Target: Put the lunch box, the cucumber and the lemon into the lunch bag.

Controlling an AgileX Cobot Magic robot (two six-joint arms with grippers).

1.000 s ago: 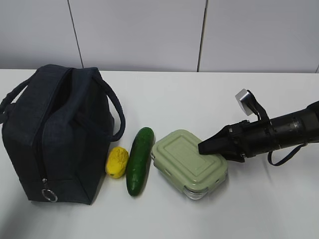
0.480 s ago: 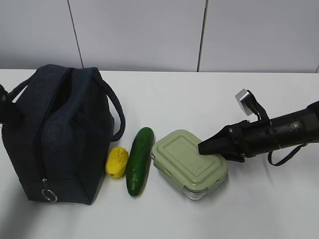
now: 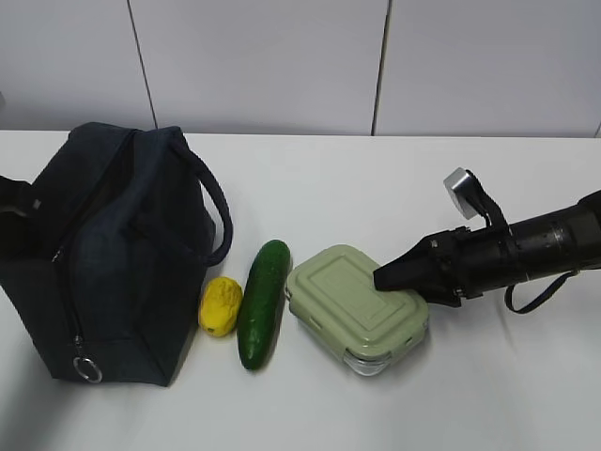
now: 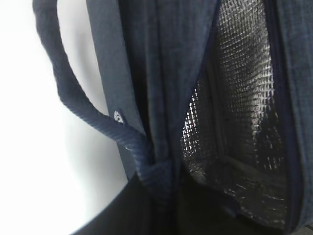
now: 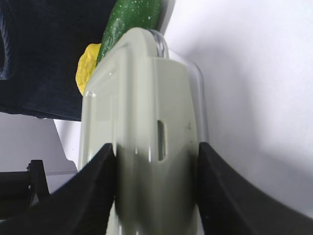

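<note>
The dark navy lunch bag [image 3: 122,254] stands at the left, its top zipper open. My left gripper [image 3: 13,218] is at its left side. In the left wrist view the gripper [image 4: 164,188] is shut on the bag's rim and handle [image 4: 73,98], and the silver lining [image 4: 239,98] shows inside. The yellow lemon [image 3: 221,305] and the green cucumber [image 3: 263,303] lie right of the bag. The lunch box [image 3: 347,301] with its sage-green lid sits on the table beside them. My right gripper [image 3: 383,277] is shut on its right end, seen close up [image 5: 155,161] with a finger against each side of the box [image 5: 146,112].
The silver ring pull [image 3: 86,368] hangs at the bag's near bottom corner. The right handle [image 3: 218,221] loops out toward the cucumber. The cucumber [image 5: 132,14] and lemon [image 5: 87,66] lie just beyond the lunch box in the right wrist view. A white wall stands behind the table.
My left gripper has come in from the left edge and closed on the bag's left rim. The right arm and the food items have not moved.
</note>
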